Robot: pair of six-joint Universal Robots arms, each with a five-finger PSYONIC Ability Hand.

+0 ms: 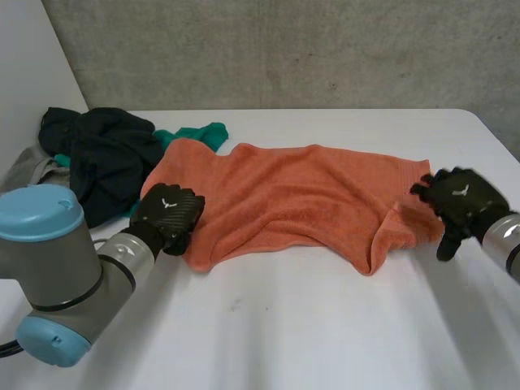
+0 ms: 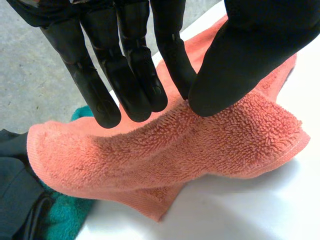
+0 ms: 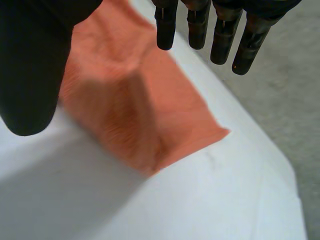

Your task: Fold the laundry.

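Left hand (image 1: 166, 215) sits on one end of the orange towel (image 1: 301, 195). From its wrist camera I read a pinch: the straight fingers (image 2: 135, 85) and the thumb (image 2: 245, 65) meet on a raised ridge of terry, and the hem below that ridge is lifted off the desk (image 1: 325, 333). My right hand (image 1: 459, 203) is at the towel's other end, wide and holding nothing. Its fingers hang straight above the corner there with the thumb well apart from them, and I see no contact with the cloth.

The towel lies stretched between my two hands. It is rumpled, its edge on the side nearest the arms is wavy, and a flap beside the right hand is turned over on itself. That is a crease, not a fold, so I judge the job is barely begun: one end is gripped, the other is not, and nothing is folded.

Just beyond the left hand, a pile of dark clothes (image 1: 101, 158) and a teal cloth (image 1: 199, 132) touch the towel's end and wait their turn. What remains, as I see it, is to take the corner under the right hand, flatten the towel, fold it, and then work through the pile.
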